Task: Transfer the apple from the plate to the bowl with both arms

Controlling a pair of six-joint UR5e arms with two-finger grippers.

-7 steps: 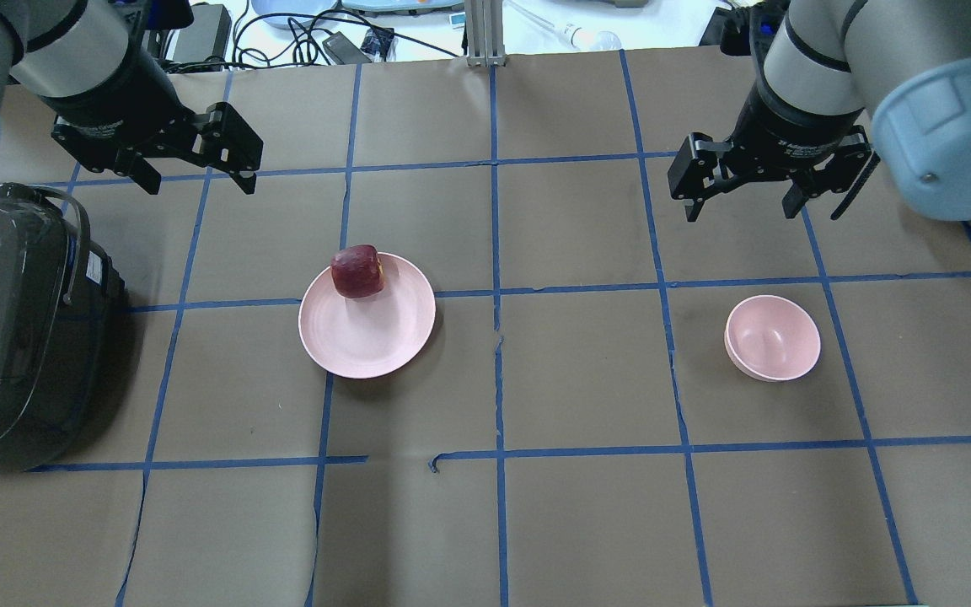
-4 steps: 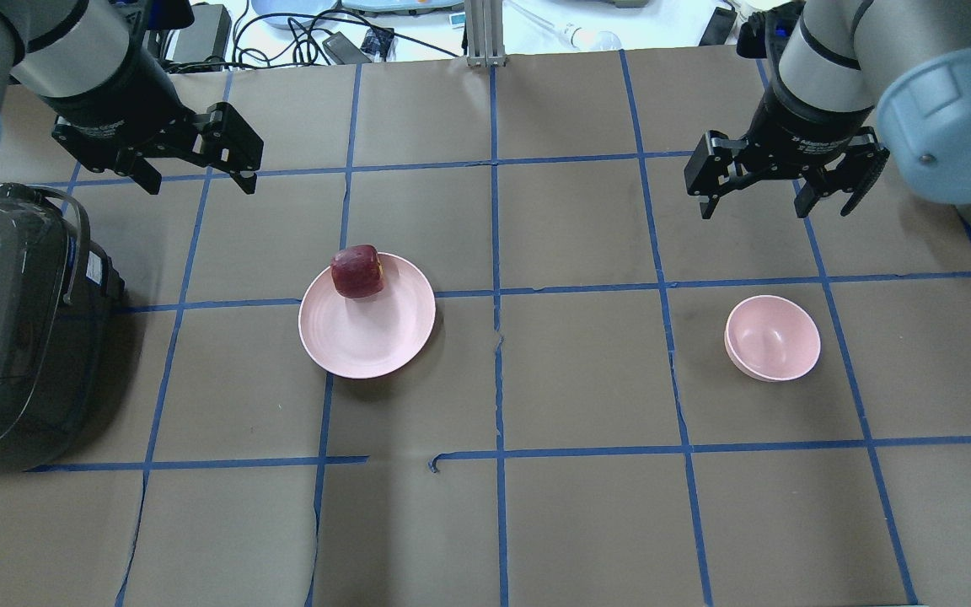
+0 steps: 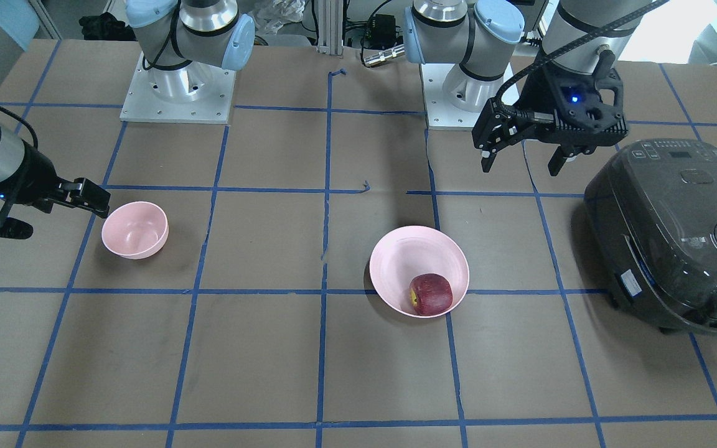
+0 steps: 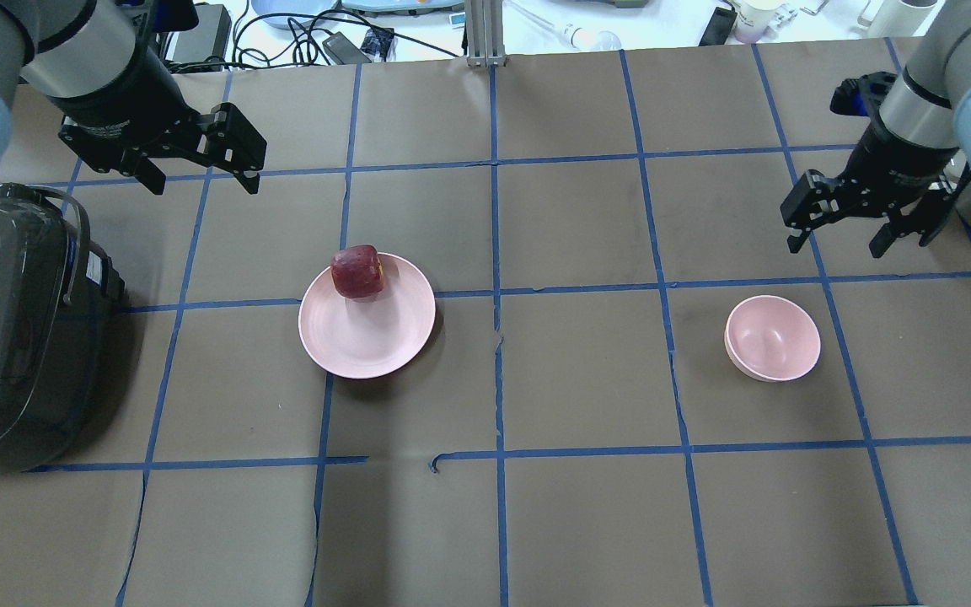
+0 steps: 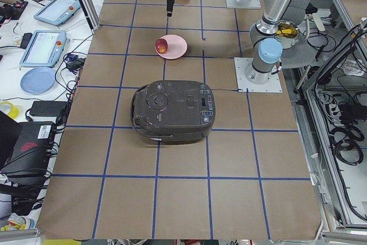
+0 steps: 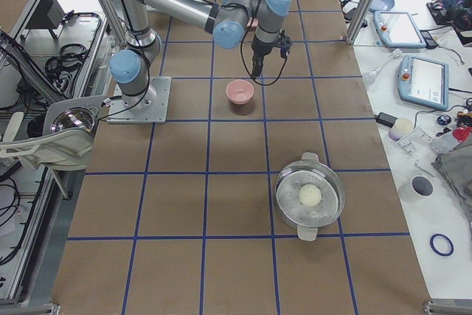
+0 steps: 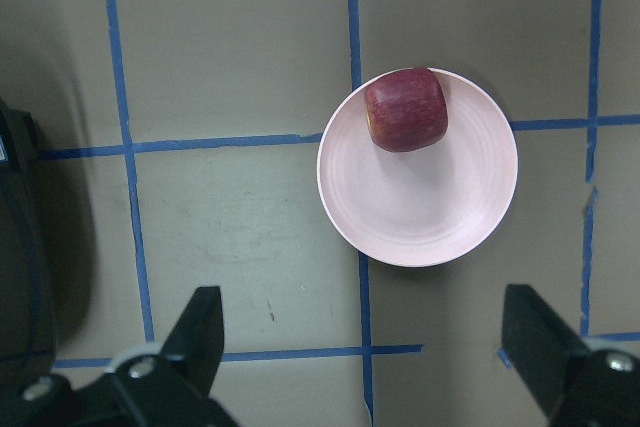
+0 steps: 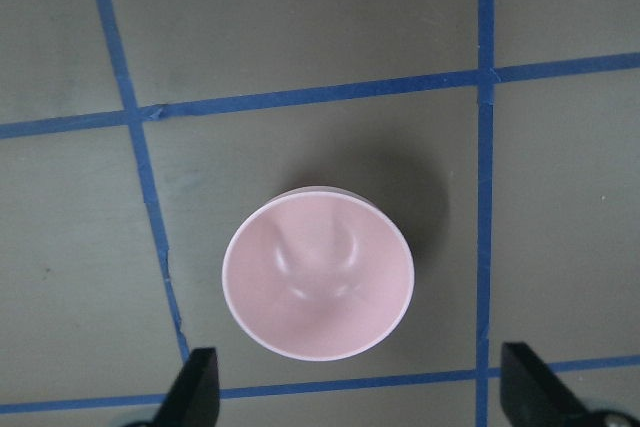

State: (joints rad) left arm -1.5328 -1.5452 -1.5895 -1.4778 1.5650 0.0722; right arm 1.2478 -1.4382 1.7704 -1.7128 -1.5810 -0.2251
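Observation:
The dark red apple lies on the far edge of the wide pink plate; it also shows in the left wrist view and the front view. The small deep pink bowl stands empty to the right, and shows in the right wrist view. My left gripper is open and empty, raised beyond and left of the plate. My right gripper is open and empty, raised beyond and right of the bowl.
A dark rice cooker stands at the left edge of the table. A steel pot holding a white ball stands at the right end. Blue tape lines grid the brown table cover.
My right gripper has moved to the right and a little nearer, now beyond and right of the bowl. The left arm, apple, plate and bowl have not moved.

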